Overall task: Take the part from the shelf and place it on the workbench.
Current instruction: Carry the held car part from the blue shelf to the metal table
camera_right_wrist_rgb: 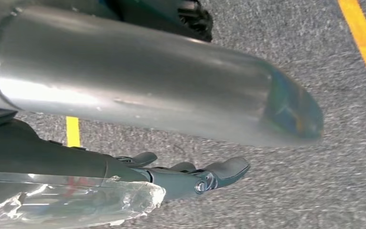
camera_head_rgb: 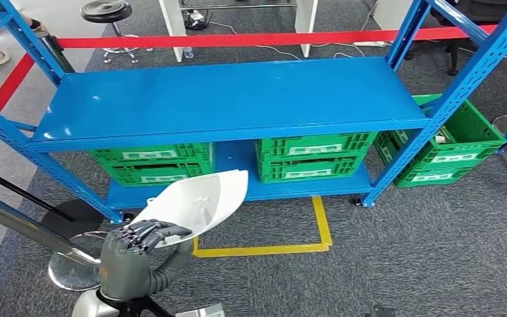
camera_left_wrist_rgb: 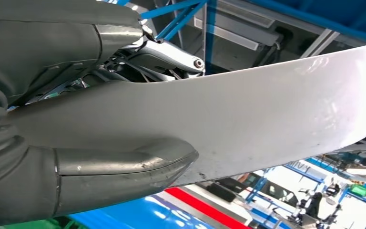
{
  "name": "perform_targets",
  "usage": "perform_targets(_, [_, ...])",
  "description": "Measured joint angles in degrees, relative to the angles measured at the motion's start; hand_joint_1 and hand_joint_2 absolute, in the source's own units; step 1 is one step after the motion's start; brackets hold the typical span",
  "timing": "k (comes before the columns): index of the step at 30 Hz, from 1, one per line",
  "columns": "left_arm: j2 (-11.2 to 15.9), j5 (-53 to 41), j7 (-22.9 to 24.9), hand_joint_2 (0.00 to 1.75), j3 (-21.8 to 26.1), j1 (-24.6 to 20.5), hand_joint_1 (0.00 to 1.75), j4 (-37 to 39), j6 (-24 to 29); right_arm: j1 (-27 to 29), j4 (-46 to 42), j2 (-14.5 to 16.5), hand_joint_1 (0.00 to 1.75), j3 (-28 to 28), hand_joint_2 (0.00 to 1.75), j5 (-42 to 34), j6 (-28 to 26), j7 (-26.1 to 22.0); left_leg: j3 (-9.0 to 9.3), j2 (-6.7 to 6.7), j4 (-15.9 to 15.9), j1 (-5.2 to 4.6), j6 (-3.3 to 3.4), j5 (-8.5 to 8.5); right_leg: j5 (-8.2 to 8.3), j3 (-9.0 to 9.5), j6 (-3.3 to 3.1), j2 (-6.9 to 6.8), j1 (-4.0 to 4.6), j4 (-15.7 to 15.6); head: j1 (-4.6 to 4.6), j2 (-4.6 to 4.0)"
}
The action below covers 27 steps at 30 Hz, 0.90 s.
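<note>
The part is a white curved shell (camera_head_rgb: 201, 201), and my left hand (camera_head_rgb: 146, 236) grips it by its near end, holding it up in front of the blue shelf (camera_head_rgb: 224, 99). In the left wrist view the white shell (camera_left_wrist_rgb: 267, 119) runs across the picture, pinched between the grey thumb (camera_left_wrist_rgb: 124, 167) and the fingers above it. My right hand (camera_right_wrist_rgb: 186, 176) hangs over the grey carpet with its fingers stretched out and nothing in them.
Green crates (camera_head_rgb: 313, 157) stand on the shelf's lower level, and another green crate (camera_head_rgb: 452, 148) sits on the floor to the right. Yellow tape (camera_head_rgb: 290, 246) marks the carpet in front of the shelf. A stool base (camera_head_rgb: 72, 264) is at lower left; red barrier tape (camera_head_rgb: 237, 39) runs behind.
</note>
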Motion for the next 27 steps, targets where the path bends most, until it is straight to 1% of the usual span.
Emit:
perform_targets(1, [-0.17,0.04,0.01,1.75,-0.19,-0.29,1.75,0.17,-0.01,0.01,0.0,-0.02,0.0,-0.16,0.0,0.02,0.03,0.0,2.74,-0.03,-4.11,-0.04,0.29,-0.23,0.31,-0.56,0.28,0.07,0.08,0.42,0.04,0.0])
perform_targets(2, [-0.27,0.08,0.01,1.75,-0.37,-0.5,1.75,0.29,-0.01,0.0,0.0,-0.03,0.0,-0.29,0.0,0.07,0.05,-0.01,4.5,-0.06,-7.04,-0.13,0.57,-0.85,0.69,-0.94,0.62,0.12,0.13,0.7,0.04,0.0])
perform_targets(3, [-0.32,0.16,0.03,1.75,-0.51,-0.62,1.75,0.36,-0.01,0.0,0.0,-0.04,0.0,-0.38,0.0,0.17,0.08,-0.01,5.2,-0.07,-8.54,-0.26,0.86,-1.4,1.13,-1.21,0.99,0.13,0.15,0.8,0.08,0.0])
perform_targets(4, [-0.34,0.24,0.08,1.75,-0.58,-0.64,1.75,0.39,-0.01,0.02,0.0,-0.05,0.0,-0.44,0.0,0.31,0.11,-0.02,5.11,-0.07,-8.95,-0.34,1.19,-1.37,1.62,-1.38,1.4,0.13,0.08,0.77,0.09,0.0])
perform_targets(5, [-0.33,0.32,0.12,1.75,-0.61,-0.63,1.75,0.41,0.0,0.06,0.0,-0.08,0.0,-0.49,0.0,0.48,0.14,-0.04,4.64,0.04,-9.0,-0.34,1.58,-0.95,1.7,-1.59,1.78,0.19,-0.04,0.88,0.07,0.0])
perform_targets(6, [-0.32,0.4,0.18,1.75,-0.61,-0.59,1.75,0.41,0.01,0.13,0.0,-0.1,0.0,-0.5,0.0,0.67,0.15,-0.05,4.11,0.15,-9.07,-0.33,2.05,-0.4,0.8,-2.04,2.09,0.27,-0.14,1.48,0.12,0.0])
perform_targets(7, [-0.31,0.43,0.28,1.75,-0.59,-0.52,1.75,0.4,0.04,0.2,0.0,-0.11,0.0,-0.5,0.0,0.94,0.16,-0.08,3.45,0.27,-9.19,-0.29,2.51,0.27,-1.27,-2.77,2.35,0.36,-0.21,3.17,0.17,0.0])
perform_targets(8, [-0.27,0.45,0.43,1.75,-0.54,-0.37,1.75,0.39,0.14,0.26,0.0,-0.13,0.0,-0.49,0.0,1.33,0.17,-0.11,2.66,0.37,-9.24,-0.28,2.87,0.97,-4.18,-3.8,2.54,0.45,-0.28,6.03,0.27,0.0])
perform_targets(9, [-0.18,0.49,0.68,1.75,-0.41,-0.05,1.75,0.3,0.31,0.27,0.01,-0.12,0.0,-0.46,0.0,1.91,0.18,-0.16,1.81,0.38,-9.19,-0.4,3.09,1.64,-7.2,-4.94,2.71,0.47,-0.28,9.77,0.37,0.0])
perform_targets(10, [-0.01,0.6,0.98,1.75,-0.17,0.43,1.75,0.12,0.54,0.25,0.01,-0.07,0.0,-0.4,0.0,2.62,0.17,-0.23,0.91,0.4,-9.11,-0.52,3.18,2.32,-9.36,-5.85,2.83,0.47,-0.29,13.67,0.43,0.0])
perform_targets(11, [0.28,0.91,1.23,1.75,0.26,1.13,1.75,-0.22,0.82,0.21,0.02,0.02,0.0,-0.25,0.0,3.43,0.13,-0.33,-0.01,0.46,-8.99,-0.64,3.18,2.97,-10.0,-6.16,2.88,0.47,-0.29,16.58,0.45,0.0])
perform_targets(12, [0.67,1.39,1.4,1.75,0.85,1.94,1.75,-0.69,1.08,0.16,0.02,0.16,0.0,-0.03,0.0,4.23,0.01,-0.45,-0.92,0.53,-8.85,-0.75,3.13,3.55,-9.38,-5.75,2.86,0.46,-0.29,17.92,0.45,0.0])
perform_targets(13, [1.14,2.05,1.43,1.75,1.56,2.85,1.75,-1.25,1.29,0.1,0.02,0.32,0.0,0.27,0.0,4.95,-0.18,-0.6,-1.8,0.6,-8.68,-0.83,3.05,4.1,-7.73,-4.21,2.75,0.46,-0.29,17.11,0.44,0.0])
perform_targets(14, [1.62,2.75,1.35,1.75,2.34,3.75,1.75,-1.83,1.46,0.0,0.02,0.48,0.0,0.62,0.0,5.55,-0.38,-0.72,-2.54,0.62,-8.48,-0.9,2.93,4.61,-5.97,-1.58,2.59,0.47,-0.29,14.23,0.44,0.0])
perform_targets(15, [2.04,3.33,1.23,1.75,3.09,4.53,1.75,-2.39,1.59,-0.16,0.02,0.63,0.0,0.94,0.0,5.99,-0.57,-0.81,-3.14,0.58,-8.25,-1.0,2.73,5.07,-5.14,1.85,2.4,0.53,-0.26,9.84,0.46,0.0])
perform_targets(16, [2.41,3.77,1.09,1.75,3.77,5.22,1.75,-2.94,1.71,-0.39,0.02,0.74,0.0,1.22,0.0,6.3,-0.72,-0.87,-3.64,0.53,-7.97,-1.12,2.5,5.53,-5.11,5.42,2.19,0.6,-0.22,4.94,0.45,0.0])
perform_targets(17, [2.69,3.99,0.93,1.75,4.36,5.74,1.75,-3.4,1.81,-0.65,0.02,0.85,0.0,1.42,0.0,6.48,-0.81,-0.89,-3.96,0.48,-7.74,-1.22,2.26,6.0,-5.72,7.84,2.0,0.68,-0.15,1.15,0.44,0.0])
perform_targets(18, [2.91,4.08,0.77,1.75,4.81,6.14,1.75,-3.78,1.89,-0.86,0.02,0.94,0.0,1.55,0.0,6.57,-0.88,-0.91,-4.25,0.45,-7.58,-1.25,1.99,6.47,-6.41,9.15,1.79,0.73,-0.03,-1.16,0.45,0.0])
perform_targets(19, [3.09,4.1,0.63,1.75,5.15,6.47,1.75,-4.07,1.95,-0.99,0.02,1.02,0.0,1.68,0.0,6.61,-0.92,-0.92,-4.47,0.43,-7.5,-1.22,1.69,6.97,-6.55,9.27,1.48,0.72,0.07,-2.0,0.45,0.0])
perform_targets(20, [3.25,4.1,0.49,1.75,5.43,6.81,1.75,-4.31,1.96,-1.04,0.04,1.13,0.0,1.8,0.0,6.65,-0.93,-0.92,-4.75,0.36,-7.39,-1.11,1.38,7.17,-6.23,8.65,1.02,0.61,0.06,-1.96,0.51,0.0])
perform_targets(21, [3.38,4.1,0.41,1.75,5.67,7.13,1.75,-4.5,1.96,-1.07,0.07,1.22,0.0,1.92,0.0,6.66,-0.95,-0.91,-5.16,0.25,-6.93,-1.01,1.03,6.42,-5.71,8.07,0.46,0.48,0.04,-1.92,0.5,0.0])
perform_targets(22, [3.51,4.1,0.36,1.75,5.92,7.41,1.75,-4.67,1.96,-1.09,0.09,1.3,0.0,2.02,0.0,6.67,-0.95,-0.9,-5.7,0.15,-5.72,-0.92,0.66,4.68,-5.09,7.37,-0.1,0.35,-0.03,-1.93,0.42,0.0])
perform_targets(23, [3.63,4.09,0.32,1.75,6.16,7.63,1.75,-4.8,1.96,-1.11,0.11,1.36,0.0,2.1,0.0,6.67,-0.94,-0.89,-6.43,0.06,-3.41,-0.79,0.32,1.93,-4.4,6.57,-0.53,0.22,-0.1,-1.94,0.32,0.0])
perform_targets(24, [3.73,4.08,0.31,1.75,6.36,7.76,1.75,-4.91,1.96,-1.13,0.11,1.37,0.0,2.19,0.0,6.67,-0.93,-0.87,-7.25,0.03,-0.01,-0.7,0.01,-1.27,-3.7,5.82,-0.76,0.16,-0.06,-1.87,0.2,0.0])
perform_targets(25, [3.83,4.06,0.3,1.75,6.51,7.85,1.75,-4.98,1.96,-1.14,0.11,1.38,0.0,2.27,0.0,6.68,-0.91,-0.85,-7.96,0.03,3.83,-0.59,-0.23,-3.78,-3.01,4.99,-0.84,0.09,-0.04,-1.72,0.14,0.0])
perform_targets(26, [3.92,4.04,0.29,1.75,6.62,7.93,1.75,-5.04,1.96,-1.13,0.11,1.4,0.0,2.36,0.0,6.68,-0.89,-0.81,-8.29,0.02,7.09,-0.51,-0.4,-5.03,-2.33,4.05,-0.84,0.03,-0.02,-1.45,0.12,0.0])
perform_targets(27, [3.99,4.02,0.27,1.75,6.7,8.0,1.75,-5.08,1.95,-1.12,0.11,1.44,0.0,2.41,0.0,6.69,-0.85,-0.77,-7.94,0.02,8.88,-0.45,-0.47,-4.85,-1.73,3.09,-0.8,-0.02,-0.01,-1.09,0.13,0.0])
